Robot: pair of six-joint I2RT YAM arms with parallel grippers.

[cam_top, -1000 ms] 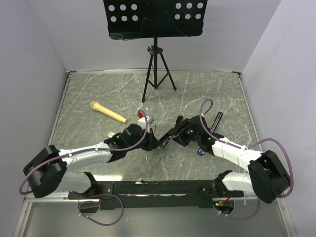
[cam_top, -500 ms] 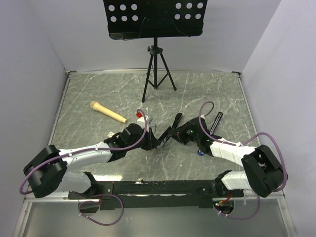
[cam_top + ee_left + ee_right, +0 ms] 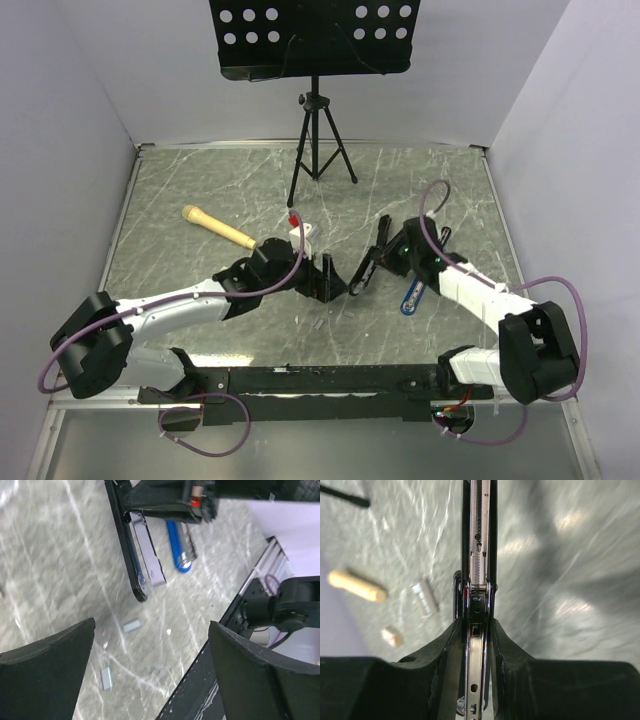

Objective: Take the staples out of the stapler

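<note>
staples [image 3: 131, 626] on table [image 3: 180, 180], just beside stapler [image 3: 125, 540]

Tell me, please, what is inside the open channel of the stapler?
A coiled spring runs along the stapler channel; nothing else shows there. The right gripper clamps the near end, so its fingers cover that part's sides.

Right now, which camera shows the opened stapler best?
The left wrist view: the stapler shows lengthwise, black base and silver magazine side by side. The right wrist view gives only its spring channel close up; the top view, a small dark shape.
</note>
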